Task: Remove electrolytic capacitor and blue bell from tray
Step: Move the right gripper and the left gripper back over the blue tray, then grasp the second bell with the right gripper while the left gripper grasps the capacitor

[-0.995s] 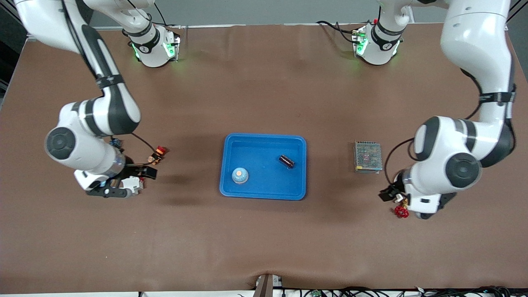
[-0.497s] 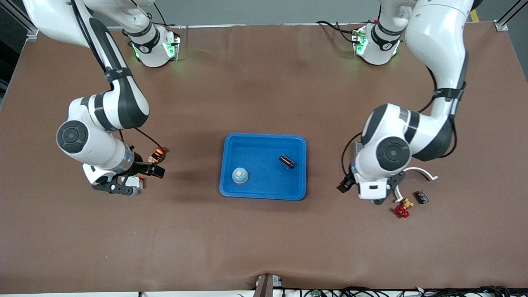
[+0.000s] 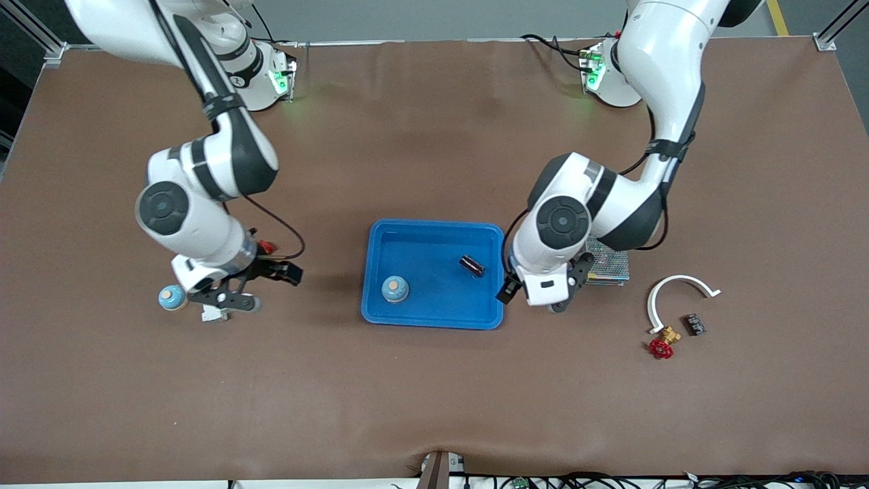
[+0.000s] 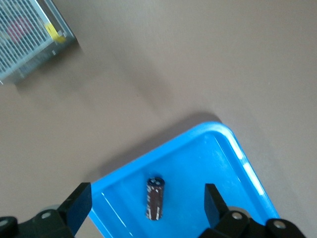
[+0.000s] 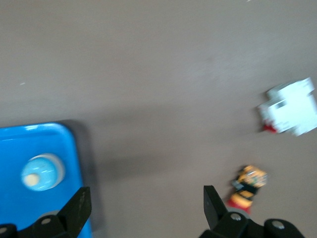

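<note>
Both claws, spread empty, have swung toward the blue tray (image 3: 434, 319); left claw (image 3: 543, 293) beside capacitor (image 3: 471, 265), right claw (image 3: 231, 288) well off bell (image 3: 394, 288).

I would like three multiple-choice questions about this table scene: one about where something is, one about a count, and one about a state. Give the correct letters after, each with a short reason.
1. Where is the capacitor?
A. in the blue tray
B. on the metal mesh box
C. beside the red valve

2. How many blue bells are visible in the front view?
A. one
B. two
C. three

3. What is the state of the left end effector?
A. shut on the capacitor
B. shut on nothing
C. open, holding nothing

Answers:
1. A, since the dark cylinder lies on the tray floor, toward the left arm's end.
2. B, since one bell sits in the tray and another bell sits on the table beside the right end effector.
3. C, since the left wrist view shows its fingers wide apart over the tray edge with the capacitor lying free below.
</note>
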You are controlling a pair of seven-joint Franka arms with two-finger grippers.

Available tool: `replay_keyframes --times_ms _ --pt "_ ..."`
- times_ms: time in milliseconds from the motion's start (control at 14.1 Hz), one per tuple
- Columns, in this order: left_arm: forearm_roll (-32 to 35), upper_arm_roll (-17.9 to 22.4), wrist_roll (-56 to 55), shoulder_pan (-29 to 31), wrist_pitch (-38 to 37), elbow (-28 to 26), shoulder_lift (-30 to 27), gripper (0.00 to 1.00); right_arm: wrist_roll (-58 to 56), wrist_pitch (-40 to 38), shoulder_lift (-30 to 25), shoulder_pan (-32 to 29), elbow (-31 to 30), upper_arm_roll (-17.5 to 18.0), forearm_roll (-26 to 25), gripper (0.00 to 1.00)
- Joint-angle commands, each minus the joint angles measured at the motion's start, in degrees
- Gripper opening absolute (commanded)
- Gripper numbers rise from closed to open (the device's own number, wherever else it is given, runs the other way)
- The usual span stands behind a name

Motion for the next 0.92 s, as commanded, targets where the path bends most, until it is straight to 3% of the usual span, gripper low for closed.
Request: replay_keyframes --times_ms 0,284,640,853 --pt "-0.95 0.58 -2.78 -2.32 3.49 0.57 1.91 1.0 7.06 0.14 -0.98 4.41 0.57 -0.36 0.68 1.0" --pt "-0.87 0.58 -5.33 -5.65 8.5 0.48 5.16 1.0 13.68 1.1 4.98 8.91 5.14 -0.36 0.77 1.0" --pt "-0.25 0.93 -8.24 -8.83 14.83 0.3 9.82 1.0 16.14 11.98 10.43 11.19 5.24 -0.45 0.6 1.0" --pt "-0.16 1.02 -8.41 -9.53 15.72 -0.05 10.97 1.0 16.14 13.5 14.65 11.72 8.3 -0.45 0.42 1.0"
